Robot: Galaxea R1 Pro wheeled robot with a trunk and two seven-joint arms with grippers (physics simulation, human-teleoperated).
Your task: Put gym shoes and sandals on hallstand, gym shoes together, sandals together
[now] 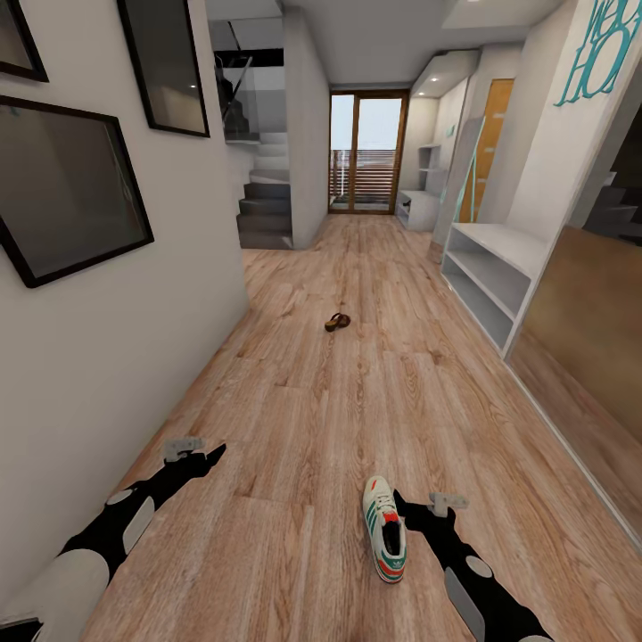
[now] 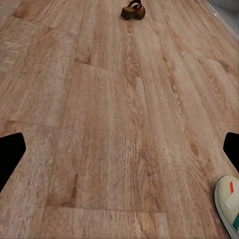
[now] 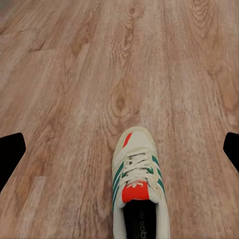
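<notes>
I see wood-plank floor (image 1: 357, 392) | dark frames (image 1: 67, 187) upper left | staircase (image 1: 266, 201) and glass door (image 1: 367, 153) top centre

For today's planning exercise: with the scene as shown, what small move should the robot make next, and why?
Probably lower the right gripper onto the sneaker. The sneaker lies on the floor just beside that gripper, whose fingers look open and empty; the sandal lies much farther off.

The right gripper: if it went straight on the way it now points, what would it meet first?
Most likely the white lace-up gym shoe with green stripes, which lies on the wood-plank corridor floor centred between the right gripper fingers. Depth is unclear; beyond it, just floor.
</notes>
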